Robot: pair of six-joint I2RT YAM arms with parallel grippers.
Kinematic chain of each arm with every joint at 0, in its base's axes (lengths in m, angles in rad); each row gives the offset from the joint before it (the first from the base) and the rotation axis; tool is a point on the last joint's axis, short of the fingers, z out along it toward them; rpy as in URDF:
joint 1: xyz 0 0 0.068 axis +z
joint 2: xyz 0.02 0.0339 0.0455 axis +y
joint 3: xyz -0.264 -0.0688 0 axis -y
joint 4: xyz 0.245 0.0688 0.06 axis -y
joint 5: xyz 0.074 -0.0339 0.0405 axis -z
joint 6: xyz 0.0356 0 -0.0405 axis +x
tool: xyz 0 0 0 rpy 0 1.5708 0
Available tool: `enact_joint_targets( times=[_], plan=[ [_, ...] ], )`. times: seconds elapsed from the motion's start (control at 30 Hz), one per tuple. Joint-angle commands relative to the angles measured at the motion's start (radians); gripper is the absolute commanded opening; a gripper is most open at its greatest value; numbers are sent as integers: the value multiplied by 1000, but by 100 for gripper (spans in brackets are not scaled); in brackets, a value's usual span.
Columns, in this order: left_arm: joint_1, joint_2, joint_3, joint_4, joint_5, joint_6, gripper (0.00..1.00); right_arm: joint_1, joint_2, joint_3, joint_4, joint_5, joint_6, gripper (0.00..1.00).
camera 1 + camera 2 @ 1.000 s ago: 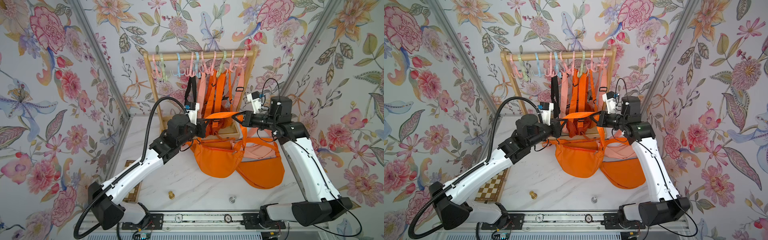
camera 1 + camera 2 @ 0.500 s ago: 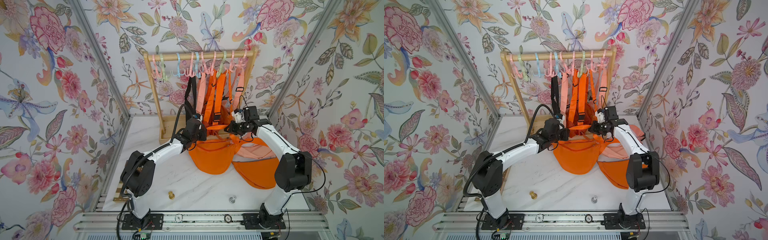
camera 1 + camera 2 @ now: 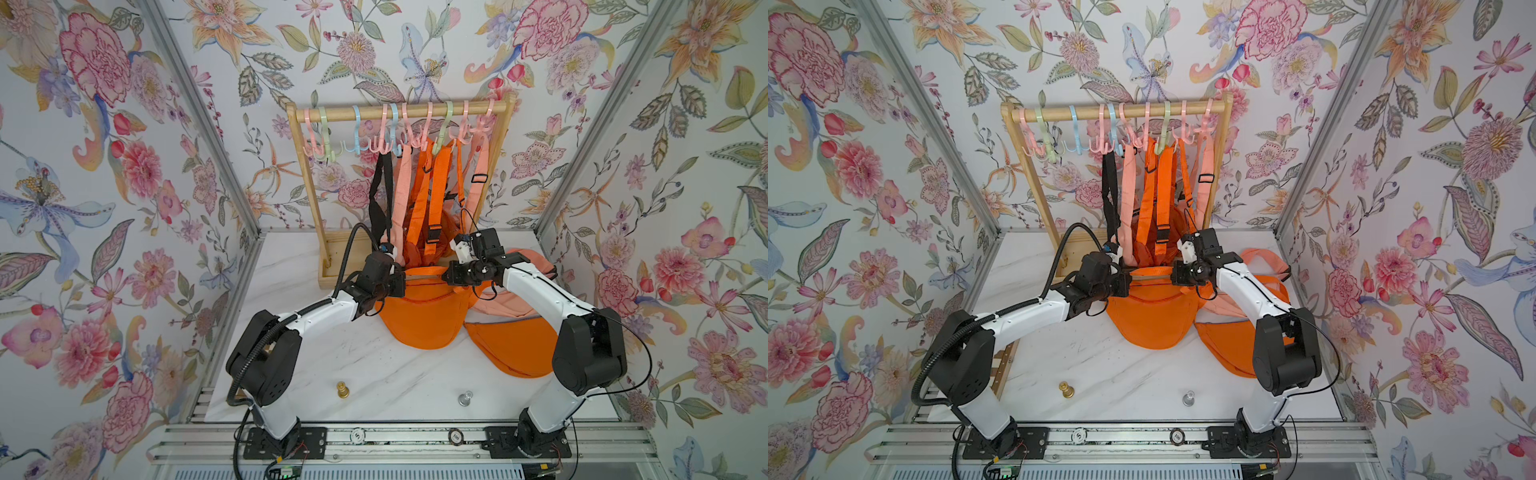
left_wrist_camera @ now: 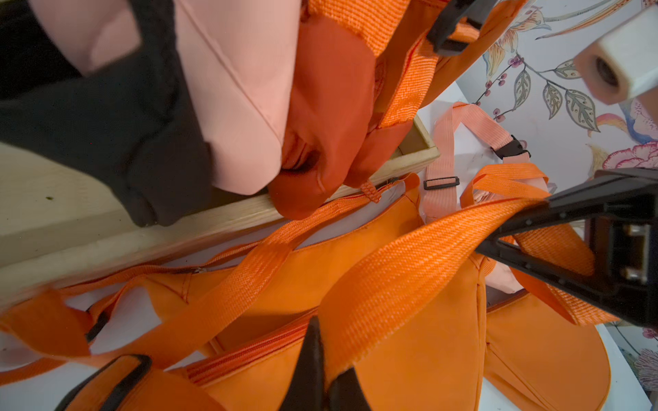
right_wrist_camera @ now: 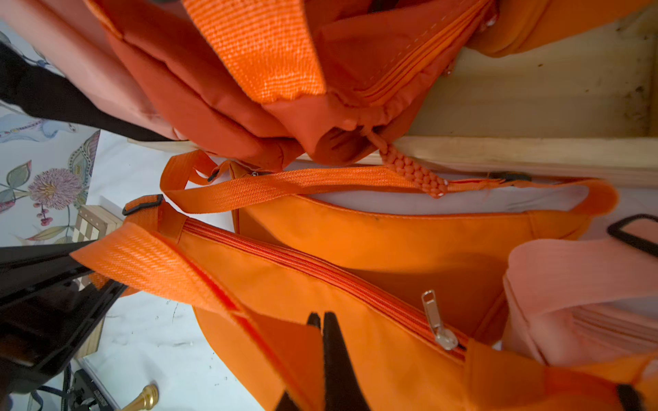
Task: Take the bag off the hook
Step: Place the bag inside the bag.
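Both arms now sit lower than a second ago, so the orange bag (image 3: 424,320) lies on the table (image 3: 353,365) in front of the rack (image 3: 305,174), clear of its hooks (image 3: 446,124). The left gripper (image 3: 402,278) and right gripper (image 3: 445,277) each pinch one end of its strap (image 3: 424,271), stretched level between them. This two-point hold likely keeps the loop open and away from the other bags (image 3: 415,255) hanging behind.

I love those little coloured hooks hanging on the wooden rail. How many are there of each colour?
Pink hooks: 6
Blue hooks: 2
Green hooks: 2
Total: 10
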Motion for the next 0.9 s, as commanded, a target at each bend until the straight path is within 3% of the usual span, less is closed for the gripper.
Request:
enact_joint_targets(
  times=[0.0, 0.13, 0.3, 0.37, 0.4, 0.47, 0.63, 0.67, 0.77, 0.87],
  plan=[
    [64, -34, -25, -52, -154, -27, 5, -64, -11, -16, -32, 246, -6, 0],
    [64, 14, -15, -66, -172, -19, 8, -44, 3, -17, -30, 324, -34, 2],
    [64, 56, -18, -76, -200, -20, 18, -28, 1, -58, -2, 359, -57, 20],
    [64, 55, -10, -82, -207, -20, 31, -26, -20, -89, 25, 342, -54, 29],
    [64, 48, -9, -86, -207, -23, 43, -27, -40, -110, 45, 334, -47, 35],
    [65, 31, -4, -99, -213, -22, 58, -28, -83, -156, 96, 309, -34, 40],
    [64, -66, -21, -126, -249, -31, 73, -41, -209, -263, 190, 223, 4, 57],
    [64, -93, -31, -130, -252, -37, 76, -40, -238, -283, 204, 194, 8, 68],
    [63, -193, -72, -136, -261, -61, 82, -21, -328, -345, 244, 125, 28, 71],
    [58, -292, -118, -147, -279, -88, 99, -1, -403, -394, 233, 102, 53, 74]
  ],
)
